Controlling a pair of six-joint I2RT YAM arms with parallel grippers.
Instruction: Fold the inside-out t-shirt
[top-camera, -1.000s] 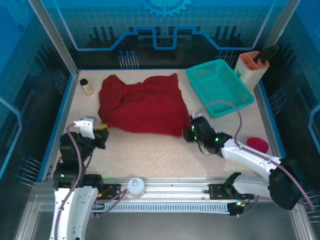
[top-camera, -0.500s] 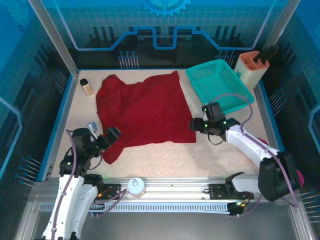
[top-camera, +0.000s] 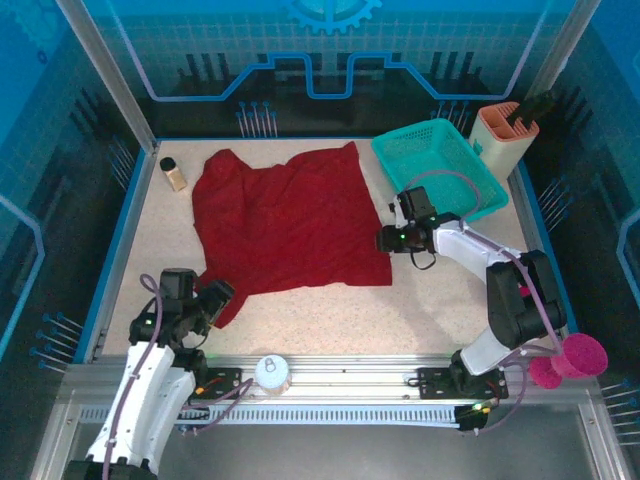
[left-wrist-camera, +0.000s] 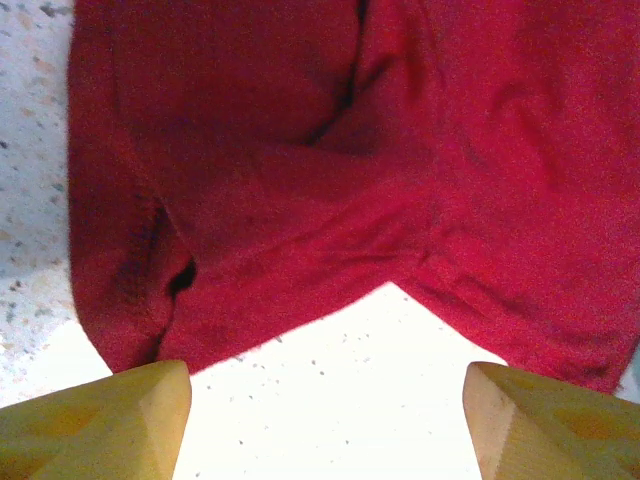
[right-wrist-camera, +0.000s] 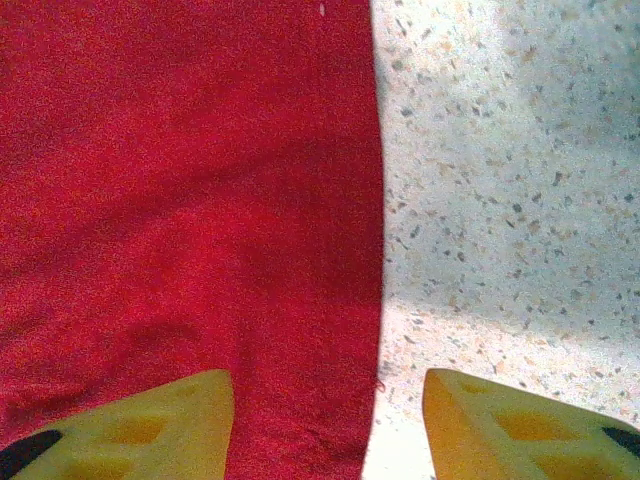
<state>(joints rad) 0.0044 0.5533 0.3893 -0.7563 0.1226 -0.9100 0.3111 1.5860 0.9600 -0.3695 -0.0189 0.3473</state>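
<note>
The inside-out t-shirt (top-camera: 285, 225) lies spread nearly flat in the middle of the table, dark red, with one sleeve (top-camera: 222, 300) reaching toward the near left. My left gripper (top-camera: 213, 300) sits at that sleeve's near edge. Seen from the left wrist, it (left-wrist-camera: 325, 425) is open over bare table, its yellow fingers (left-wrist-camera: 110, 425) wide apart, the sleeve (left-wrist-camera: 150, 280) just ahead. My right gripper (top-camera: 386, 240) is at the shirt's right edge. From the right wrist it (right-wrist-camera: 325, 425) stands open astride that edge (right-wrist-camera: 372, 300), holding nothing.
A teal mesh basket (top-camera: 440, 175) stands at the back right, an orange holder (top-camera: 505, 135) beyond it. A small bottle (top-camera: 173, 173) stands at the back left, close to the shirt. A pink object (top-camera: 572, 358) sits at the near right by the rail.
The bunched shirt has been pulled out nearly flat toward the near side. My left gripper let go of the sleeve and drew back; my right gripper came down to the shirt's right edge.
</note>
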